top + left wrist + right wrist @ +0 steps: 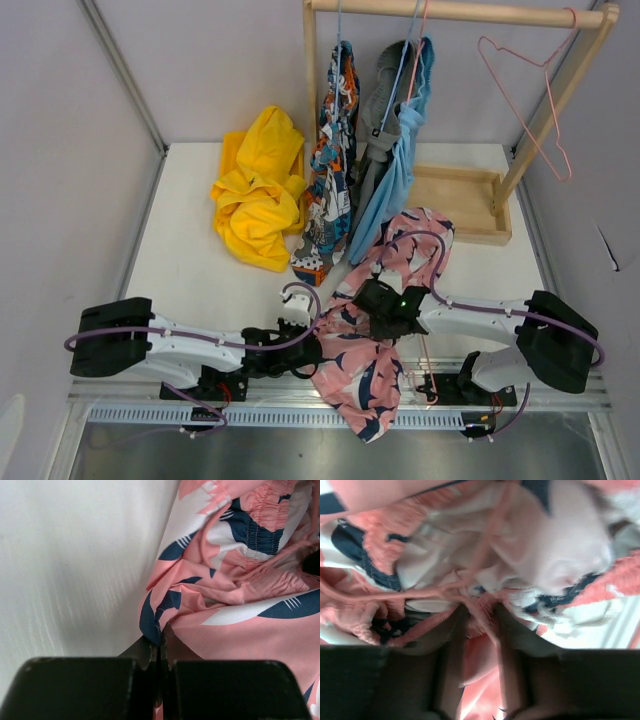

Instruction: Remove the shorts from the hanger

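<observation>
A rack [460, 12] stands back right on the bench [190, 280], with three hanging pairs [378, 130] at its rail's left and a hanger [530, 90] at right. A heaped pair [260, 200] lies left of it. The near pair [365, 370] lies between the left end effector [310, 350] and the right end effector [375, 300].

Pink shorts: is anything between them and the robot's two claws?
Only the pink hanger. The left gripper is shut on an edge of the pink shorts, and the right gripper has its fingers either side of the pink hanger.

Bright even light, soft shadows, right wrist view blurred
</observation>
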Tool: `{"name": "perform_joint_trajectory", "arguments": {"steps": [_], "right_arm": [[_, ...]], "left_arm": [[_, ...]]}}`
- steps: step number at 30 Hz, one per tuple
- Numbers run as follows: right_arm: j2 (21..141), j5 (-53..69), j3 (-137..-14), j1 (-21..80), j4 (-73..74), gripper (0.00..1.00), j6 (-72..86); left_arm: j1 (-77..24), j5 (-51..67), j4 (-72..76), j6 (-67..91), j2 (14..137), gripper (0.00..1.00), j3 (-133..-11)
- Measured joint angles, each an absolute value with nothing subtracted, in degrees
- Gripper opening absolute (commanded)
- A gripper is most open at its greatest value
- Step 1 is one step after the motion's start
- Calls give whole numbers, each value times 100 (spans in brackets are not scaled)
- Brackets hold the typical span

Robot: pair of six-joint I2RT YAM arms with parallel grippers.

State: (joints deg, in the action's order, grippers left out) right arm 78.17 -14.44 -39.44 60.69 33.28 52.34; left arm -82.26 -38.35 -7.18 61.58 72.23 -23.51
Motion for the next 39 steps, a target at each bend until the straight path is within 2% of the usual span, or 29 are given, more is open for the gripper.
{"name": "perform_joint_trajectory", "arguments": {"steps": [1,2,5,10,16,23,30,39], "right_arm": [[7822,-1444,-3942,6069,3312,19,5236],[7822,-1446,-3940,6071,3297,8,5203],[7782,-1507,-3942,6108,3424,0,4978],[7354,-1785,-4403,6167,4386,0,4792],[6820,-2257,-5793,6180,5629,0,4563],[6394,-2202,-6676,6121,5865,0,4860],[6101,-1387,-6853,5376,5990,0,4731],[6042,-626,-7915,4169,6573,2,4060]], "left_arm": [[-8226,-3835,-707,6163,7216,0,-2340],[-8226,-3835,-703,6167,7214,0,-2335],[-8226,-3835,-698,6169,7216,0,-2335],[-8226,-3844,-670,6169,7240,0,-2338],[-8226,-3887,-652,6169,7317,0,-2377],[-8226,-3889,-615,6189,7380,0,-2414],[-8226,-3887,-521,6213,7437,0,-2491],[-8226,-3935,-97,6305,7474,0,-2777]]}}
